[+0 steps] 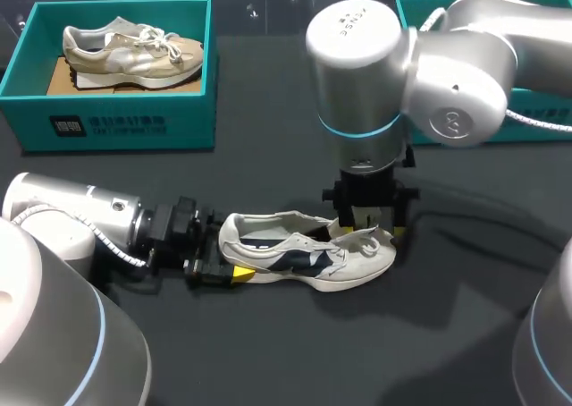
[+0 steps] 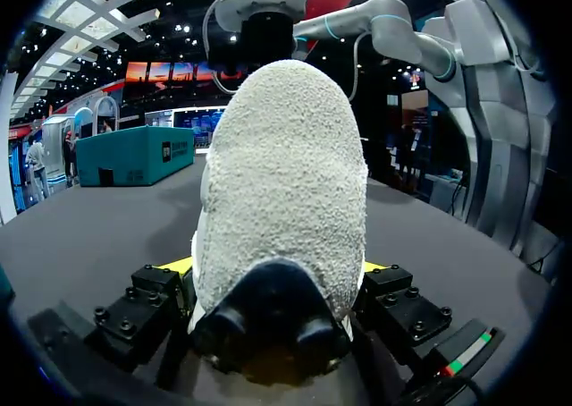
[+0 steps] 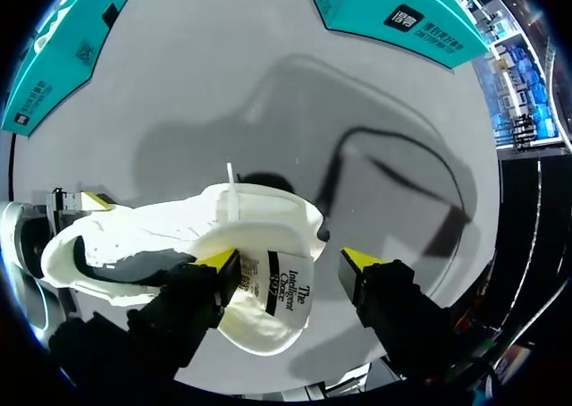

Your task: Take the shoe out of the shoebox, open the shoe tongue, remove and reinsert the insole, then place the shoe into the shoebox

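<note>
A white shoe [image 1: 308, 254] with a navy side stripe lies on the black table, toe to the right. My left gripper [image 1: 234, 272] is at its heel. In the left wrist view the heel [image 2: 281, 182] fills the space between the fingers of the left gripper [image 2: 275, 266], and both yellow tips press its sides. My right gripper [image 1: 371, 220] hangs over the front of the shoe. In the right wrist view the right gripper [image 3: 290, 261] is open. The lifted tongue [image 3: 288, 290] stands by one finger, well apart from the other. The insole is partly visible.
A teal shoebox [image 1: 125, 124] at the back left holds a beige shoe [image 1: 134, 53]. A second teal box [image 1: 536, 115] stands at the back right, behind my right arm. The bare black table runs in front of the white shoe.
</note>
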Tool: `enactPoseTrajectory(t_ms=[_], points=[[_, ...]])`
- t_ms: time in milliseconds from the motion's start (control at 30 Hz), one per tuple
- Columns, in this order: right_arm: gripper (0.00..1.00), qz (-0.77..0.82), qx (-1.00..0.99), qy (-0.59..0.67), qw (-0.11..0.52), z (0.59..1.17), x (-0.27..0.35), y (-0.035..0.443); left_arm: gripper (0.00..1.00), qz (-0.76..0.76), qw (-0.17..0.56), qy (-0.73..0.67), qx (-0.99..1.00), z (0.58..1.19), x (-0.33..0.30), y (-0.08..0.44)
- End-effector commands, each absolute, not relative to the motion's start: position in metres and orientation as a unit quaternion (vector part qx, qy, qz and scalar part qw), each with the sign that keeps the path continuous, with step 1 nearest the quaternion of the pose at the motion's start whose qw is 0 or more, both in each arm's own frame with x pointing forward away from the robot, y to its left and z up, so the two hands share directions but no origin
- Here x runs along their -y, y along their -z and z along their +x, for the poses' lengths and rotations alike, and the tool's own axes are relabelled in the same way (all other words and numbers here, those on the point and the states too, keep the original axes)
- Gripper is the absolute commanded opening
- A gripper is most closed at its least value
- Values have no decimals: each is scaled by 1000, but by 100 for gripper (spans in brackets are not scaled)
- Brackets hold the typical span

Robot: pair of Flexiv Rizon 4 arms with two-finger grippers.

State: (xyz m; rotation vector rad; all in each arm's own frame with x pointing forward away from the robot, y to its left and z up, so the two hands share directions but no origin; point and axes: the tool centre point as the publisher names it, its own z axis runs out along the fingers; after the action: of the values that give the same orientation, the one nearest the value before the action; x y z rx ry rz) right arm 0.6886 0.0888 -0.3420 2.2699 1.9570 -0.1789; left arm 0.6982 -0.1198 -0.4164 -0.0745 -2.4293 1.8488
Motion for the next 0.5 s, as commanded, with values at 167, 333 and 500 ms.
enactPoseTrajectory(t_ms=[167,333,500], points=[[64,763,-640,57,66,688,-69,351,0,-24,42,-604,795,699,119,419],[62,764,-639,62,71,689,-65,345,0,-24,42,-604,795,699,119,419],[67,756,-647,54,83,691,-64,325,0,-24,42,-604,795,699,119,419]])
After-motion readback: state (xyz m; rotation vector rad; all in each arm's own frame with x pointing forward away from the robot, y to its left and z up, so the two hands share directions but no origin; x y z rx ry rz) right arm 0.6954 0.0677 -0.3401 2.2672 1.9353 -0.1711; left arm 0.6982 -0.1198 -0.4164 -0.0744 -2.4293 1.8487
